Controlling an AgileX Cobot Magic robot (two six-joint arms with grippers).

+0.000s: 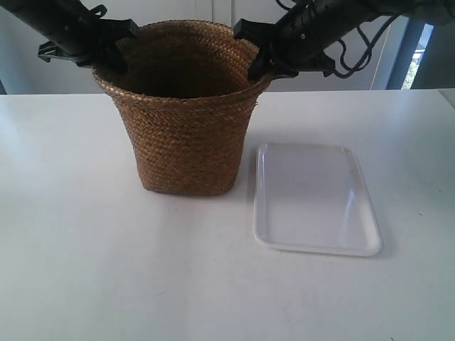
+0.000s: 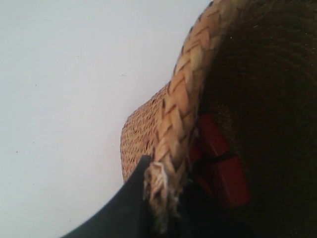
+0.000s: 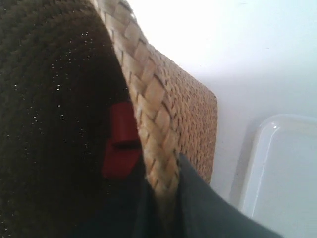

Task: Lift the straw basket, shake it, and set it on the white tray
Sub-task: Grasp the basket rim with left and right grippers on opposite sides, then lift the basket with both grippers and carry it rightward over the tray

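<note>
Left end effector point(image 2: 171, 173) and right end effector point(image 3: 156, 158) clenched on straw basket point(image 1: 186, 135) rim; basket on bench point(image 1: 85, 270) just beside white tray point(image 1: 313, 199). Shake hard and you risk rim pinches slipping.

Our left gripper point(image 2: 171, 186) and right gripper point(image 3: 161, 176) each pinch the straw basket point(image 1: 186, 142) rim, black finger point(image 2: 218, 168) inside, black finger point(image 2: 129, 203) outside; our left arm point(image 1: 64, 28) and right arm point(image 1: 334, 21) slope down toward it.

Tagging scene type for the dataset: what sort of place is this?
Probably a lab or office test bench, not a home: a white table with a straw basket and white tray, two black robot arms with loose cables, and a plain wall with a window at the edge.
</note>
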